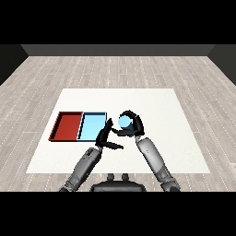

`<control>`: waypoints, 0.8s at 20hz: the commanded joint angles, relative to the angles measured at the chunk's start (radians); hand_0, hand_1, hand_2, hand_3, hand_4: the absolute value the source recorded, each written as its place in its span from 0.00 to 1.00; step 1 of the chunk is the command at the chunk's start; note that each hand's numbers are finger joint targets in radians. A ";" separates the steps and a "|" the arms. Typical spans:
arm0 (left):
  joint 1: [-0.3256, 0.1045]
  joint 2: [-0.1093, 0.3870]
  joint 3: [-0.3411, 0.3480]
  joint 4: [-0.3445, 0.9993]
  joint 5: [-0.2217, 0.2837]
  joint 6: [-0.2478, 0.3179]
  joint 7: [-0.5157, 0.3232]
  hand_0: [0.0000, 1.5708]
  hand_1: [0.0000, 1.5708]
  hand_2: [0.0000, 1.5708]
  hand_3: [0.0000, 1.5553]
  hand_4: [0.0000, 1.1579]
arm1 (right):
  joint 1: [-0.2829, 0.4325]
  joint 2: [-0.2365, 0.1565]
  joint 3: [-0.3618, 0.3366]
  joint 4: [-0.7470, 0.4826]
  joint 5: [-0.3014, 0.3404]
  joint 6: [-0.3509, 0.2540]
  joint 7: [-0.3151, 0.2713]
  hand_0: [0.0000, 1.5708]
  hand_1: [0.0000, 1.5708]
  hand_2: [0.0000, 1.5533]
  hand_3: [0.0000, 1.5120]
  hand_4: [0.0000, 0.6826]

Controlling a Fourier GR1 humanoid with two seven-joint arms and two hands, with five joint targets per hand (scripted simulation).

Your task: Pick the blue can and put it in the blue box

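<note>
Left hand [105, 137] open; right hand [133, 125] curls round unlabelled blue can [124, 121].

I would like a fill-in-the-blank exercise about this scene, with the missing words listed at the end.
1. The blue can is held by the robot's ____ hand.
2. The left hand has its fingers ____ and holds nothing.
3. The light blue tray lies on the table beside the ____ tray.
4. The can is to the ____ of the light blue tray.

Missing words: right; open; red; right

Right hand [133, 123] covers most of the blue can [124, 121]
</note>
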 commanded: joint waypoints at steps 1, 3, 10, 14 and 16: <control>-0.084 0.000 -0.047 0.038 0.073 0.081 0.030 0.00 0.00 0.00 0.00 0.00 | 0.003 0.002 0.035 -0.006 -0.005 -0.012 -0.004 0.94 0.94 0.94 0.92 0.89; -0.055 0.000 0.076 0.103 0.020 -0.067 -0.035 0.00 0.00 0.00 0.00 0.00 | 0.032 0.002 0.055 -0.038 0.017 -0.010 0.011 0.94 0.94 0.94 0.92 0.90; -0.078 0.000 0.020 0.117 0.026 -0.029 -0.042 0.00 0.00 0.00 0.00 0.00 | 0.010 0.002 0.118 -0.078 0.005 -0.069 0.047 0.93 0.93 0.94 0.93 0.91; -0.028 0.000 -0.020 -0.005 0.035 0.008 0.005 0.00 0.00 0.00 0.00 0.00 | 0.002 0.002 0.122 0.009 -0.081 -0.083 -0.031 0.93 0.93 0.93 0.92 0.92; -0.031 0.000 -0.049 0.078 0.050 0.025 -0.087 0.00 0.00 0.00 0.00 0.00 | -0.048 0.002 0.065 0.044 -0.114 -0.041 -0.019 0.93 0.93 0.94 0.92 0.90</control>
